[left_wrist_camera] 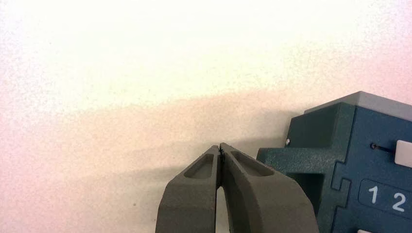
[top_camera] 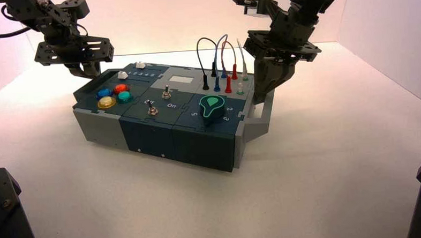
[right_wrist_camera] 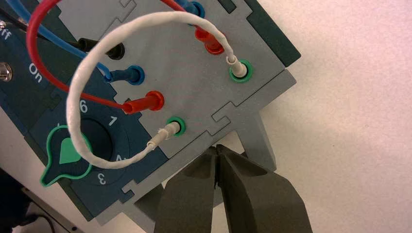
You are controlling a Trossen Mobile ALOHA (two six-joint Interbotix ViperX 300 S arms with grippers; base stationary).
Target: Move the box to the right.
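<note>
You have the box on the table, turned askew between the two arms. On its top, the round buttons sit toward the left end, the two toggle switches in the middle, the dial right front, the looped wires behind it. Your left gripper hangs beside the left end, your right gripper at the right-end handle

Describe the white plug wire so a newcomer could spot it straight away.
Start at the box and go to its grey panel at the robot's right end, behind the green dial, where looped wires stand. The white plug wire arcs between the two green-ringed sockets nearest the right gripper; its neighbours are red, blue and black.
</note>
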